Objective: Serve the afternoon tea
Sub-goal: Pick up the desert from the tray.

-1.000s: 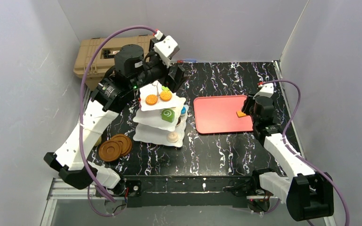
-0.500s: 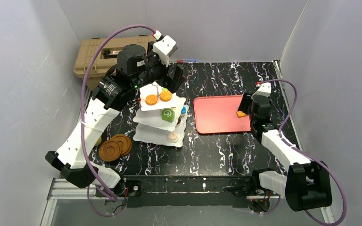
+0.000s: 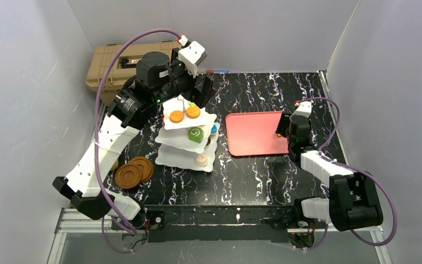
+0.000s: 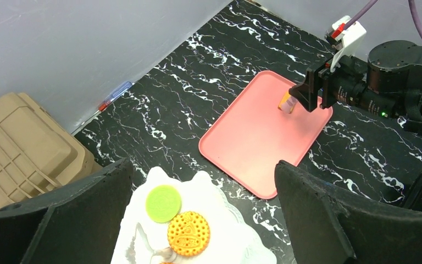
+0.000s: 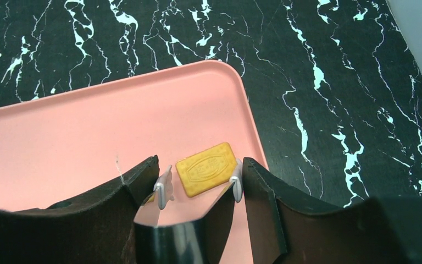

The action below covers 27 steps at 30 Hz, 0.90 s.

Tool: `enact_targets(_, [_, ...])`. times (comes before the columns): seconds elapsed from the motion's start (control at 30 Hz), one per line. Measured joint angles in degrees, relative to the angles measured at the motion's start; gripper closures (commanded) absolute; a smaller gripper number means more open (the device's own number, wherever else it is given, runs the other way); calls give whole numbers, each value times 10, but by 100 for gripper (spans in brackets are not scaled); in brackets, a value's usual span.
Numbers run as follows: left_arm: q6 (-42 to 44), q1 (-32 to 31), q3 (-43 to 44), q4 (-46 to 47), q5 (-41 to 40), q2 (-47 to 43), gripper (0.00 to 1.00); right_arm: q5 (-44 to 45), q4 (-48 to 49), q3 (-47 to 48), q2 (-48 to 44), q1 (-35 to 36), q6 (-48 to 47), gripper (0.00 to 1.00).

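The white three-tier stand [image 3: 187, 137] holds toy pastries. On its top plate [image 4: 220, 220] lie a green cookie [image 4: 163, 203] and two orange round cookies [image 4: 188, 234]. My left gripper [image 4: 203, 192] hovers open above that plate, its fingers wide on either side. My right gripper [image 5: 199, 165] is part open, holding shiny metal tongs [image 5: 167, 236]. The tong tips stand apart on either side of a yellow rectangular biscuit [image 5: 206, 168], which lies flat near the right edge of the pink tray [image 5: 88, 132]. Two brown saucers [image 3: 134, 170] sit left of the stand. No cups show.
The pink tray [image 3: 253, 135] lies right of the stand on the black marbled table. A tan ribbed case [image 3: 110, 66] stands at the back left, behind my left arm. Grey walls close in the table on three sides.
The tongs in my right gripper have spread and the yellow biscuit now lies free on the tray. The right arm has folded back a little. The left arm has barely moved.
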Motion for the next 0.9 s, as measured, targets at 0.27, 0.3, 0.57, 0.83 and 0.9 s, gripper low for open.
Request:
enact_targets(0.27, [4,0,0,3,-3,0,1,11,35,0,23,-1,-13,35])
enact_targets(0.3, [4,0,0,3,-4,0,1,12,37,0,24,-1,-15,35])
enact_targets(0.57, [5,1,0,3,-4,0,1,15,59,0,49,-1,-22,34])
enact_targets(0.83, [5,0,0,4,-4,0,1,14,74,0,64,-1,-24,36])
enact_targets(0.9, [4,0,0,8,-4,0,0,13,75,0,64,-1,-22,40])
